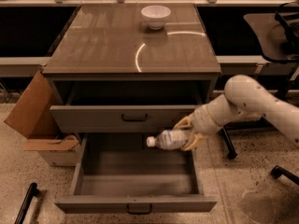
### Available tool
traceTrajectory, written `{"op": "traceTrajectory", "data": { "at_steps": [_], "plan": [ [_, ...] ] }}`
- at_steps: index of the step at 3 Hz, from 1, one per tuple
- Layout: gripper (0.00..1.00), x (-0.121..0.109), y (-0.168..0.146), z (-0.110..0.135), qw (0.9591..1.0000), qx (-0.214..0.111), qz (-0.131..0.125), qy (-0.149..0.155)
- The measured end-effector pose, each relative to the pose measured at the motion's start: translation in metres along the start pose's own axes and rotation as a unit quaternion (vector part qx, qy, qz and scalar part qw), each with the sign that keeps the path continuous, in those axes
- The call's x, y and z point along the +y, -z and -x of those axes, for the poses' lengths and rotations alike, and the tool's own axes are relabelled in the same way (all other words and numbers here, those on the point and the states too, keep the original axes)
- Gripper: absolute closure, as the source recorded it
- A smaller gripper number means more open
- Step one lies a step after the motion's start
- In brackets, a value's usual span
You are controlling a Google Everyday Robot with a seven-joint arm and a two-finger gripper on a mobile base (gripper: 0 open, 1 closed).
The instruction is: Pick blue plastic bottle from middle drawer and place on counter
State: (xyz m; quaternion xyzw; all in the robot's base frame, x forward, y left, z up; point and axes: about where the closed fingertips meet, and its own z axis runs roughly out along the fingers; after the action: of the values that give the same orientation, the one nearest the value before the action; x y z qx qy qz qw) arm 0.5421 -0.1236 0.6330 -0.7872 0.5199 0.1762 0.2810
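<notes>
The blue plastic bottle [169, 139] is a small clear bottle with a white cap pointing left. It lies sideways in my gripper [188, 133], which is shut on its right end. The bottle hangs above the open middle drawer [135, 203], near the drawer's back right, just below the front panel of the drawer above. The drawer tray below shows nothing else in it. My white arm reaches in from the right. The glossy brownish counter [103, 45] tops the cabinet above.
A white bowl [155, 16] stands at the back of the counter. The drawer above [121, 118] sticks out slightly. A cardboard box [37, 115] stands left of the cabinet. A chair [275, 29] and its base legs [229, 148] are at the right.
</notes>
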Motion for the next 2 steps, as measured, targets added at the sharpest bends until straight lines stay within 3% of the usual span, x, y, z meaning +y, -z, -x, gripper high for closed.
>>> {"op": "traceTrajectory", "data": {
  "at_steps": [1,2],
  "plan": [
    [1.0,-0.029,0.051,0.011,0.9992,0.025,0.002,0.033],
    [1.0,-0.065,0.115,0.029,0.9955,0.072,-0.01,0.062]
  ]
}}
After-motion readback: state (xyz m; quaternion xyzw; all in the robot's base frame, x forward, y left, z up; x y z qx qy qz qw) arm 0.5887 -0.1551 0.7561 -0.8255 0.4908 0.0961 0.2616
